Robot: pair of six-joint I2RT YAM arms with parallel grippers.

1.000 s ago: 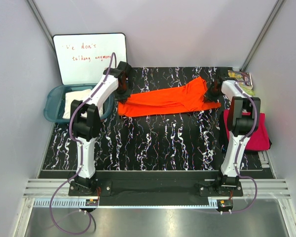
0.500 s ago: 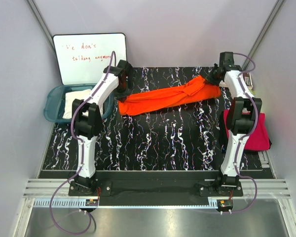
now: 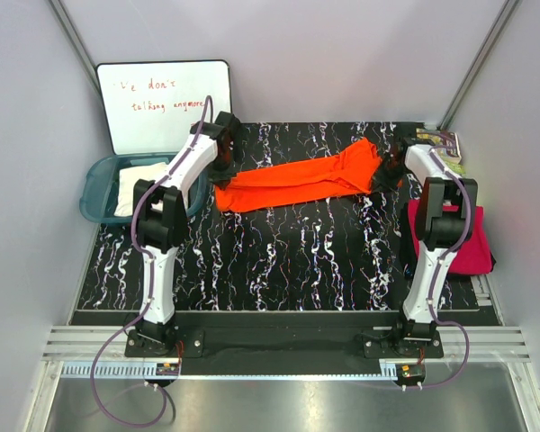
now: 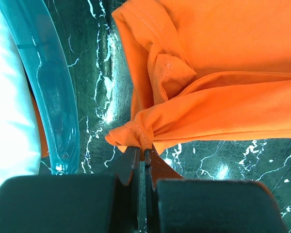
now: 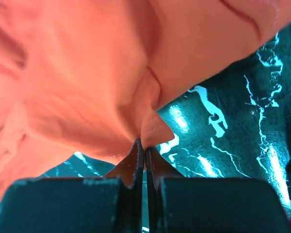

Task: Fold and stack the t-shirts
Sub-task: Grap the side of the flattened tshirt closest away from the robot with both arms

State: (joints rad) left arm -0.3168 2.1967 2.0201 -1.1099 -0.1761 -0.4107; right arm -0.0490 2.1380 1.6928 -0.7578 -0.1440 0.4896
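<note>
The orange t-shirt is stretched as a long folded band across the far part of the black marbled table. My left gripper is shut on its left end, seen as a pinched hem in the left wrist view. My right gripper is shut on its right end, pinching the orange fabric just above the table. The magenta-pink t-shirt lies folded at the right edge under the right arm. The cream-white t-shirt lies in the teal tub.
A whiteboard leans at the back left. Colourful booklets lie at the back right corner. The teal tub's rim is close beside the left gripper.
Both grippers keep their hold on the orange shirt. The right end was lifted up and back half a second ago and has come down and forward again; the band has shifted slightly.
</note>
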